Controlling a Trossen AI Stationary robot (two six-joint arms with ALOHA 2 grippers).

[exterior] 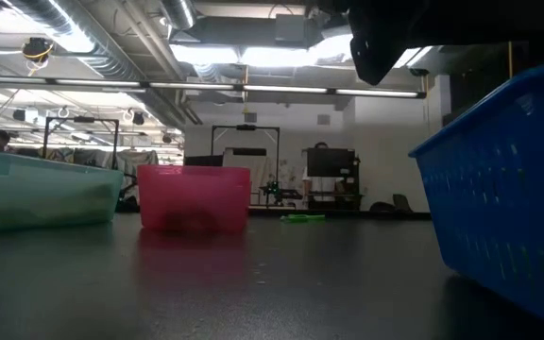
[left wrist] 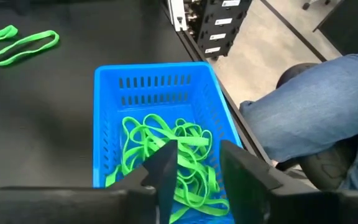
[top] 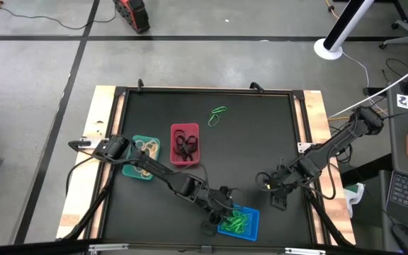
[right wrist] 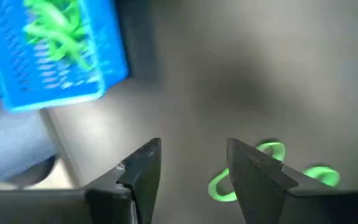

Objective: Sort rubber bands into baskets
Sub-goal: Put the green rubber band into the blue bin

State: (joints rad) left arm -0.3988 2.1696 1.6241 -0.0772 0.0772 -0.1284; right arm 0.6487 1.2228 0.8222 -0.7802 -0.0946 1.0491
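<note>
The blue basket (top: 250,228) stands at the table's near edge and holds several green rubber bands (left wrist: 166,140). My left gripper (left wrist: 199,146) hangs open just above them, over the basket (top: 225,216). The red basket (top: 185,144) holds black bands. To its left, the teal basket (top: 142,157) holds tan ones. Green bands (top: 218,115) lie loose on the mat toward the far edge. My right gripper (top: 280,198) is open above the mat right of the blue basket, pointing steeply down, with more green bands (right wrist: 267,151) lying below its fingers.
The black mat (top: 261,142) has wooden strips (top: 317,113) along its left and right sides. A person's leg in jeans (left wrist: 309,118) is close beyond the table edge by the blue basket. In the low view the blue basket's wall (exterior: 508,189) fills the right side.
</note>
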